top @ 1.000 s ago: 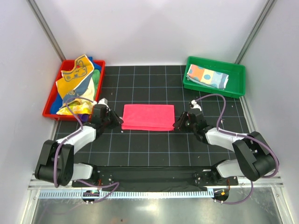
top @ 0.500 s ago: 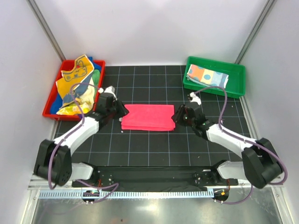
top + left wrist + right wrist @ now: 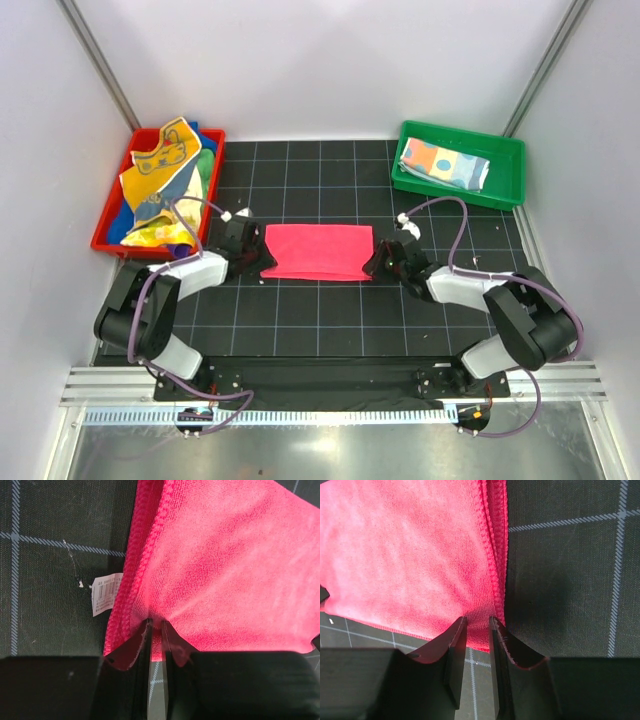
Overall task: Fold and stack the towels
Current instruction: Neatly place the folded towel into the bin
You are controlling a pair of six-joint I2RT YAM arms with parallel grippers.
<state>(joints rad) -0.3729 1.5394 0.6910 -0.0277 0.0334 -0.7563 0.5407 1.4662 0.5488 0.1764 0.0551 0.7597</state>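
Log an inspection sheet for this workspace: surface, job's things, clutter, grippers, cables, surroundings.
Surface: black mat with a white grid.
Job's things: pink towel lies folded flat in the middle of the mat. Patchwork towel lies folded in the green tray. A heap of unfolded towels fills the red tray.
Clutter: nothing seen.
Grippers: left gripper is pinched shut on the pink towel's left edge. Right gripper is part open at its right edge.
Cables: a purple cable loops above each arm, left cable and right cable; neither touches the pink towel.
Surroundings: white walls on three sides.
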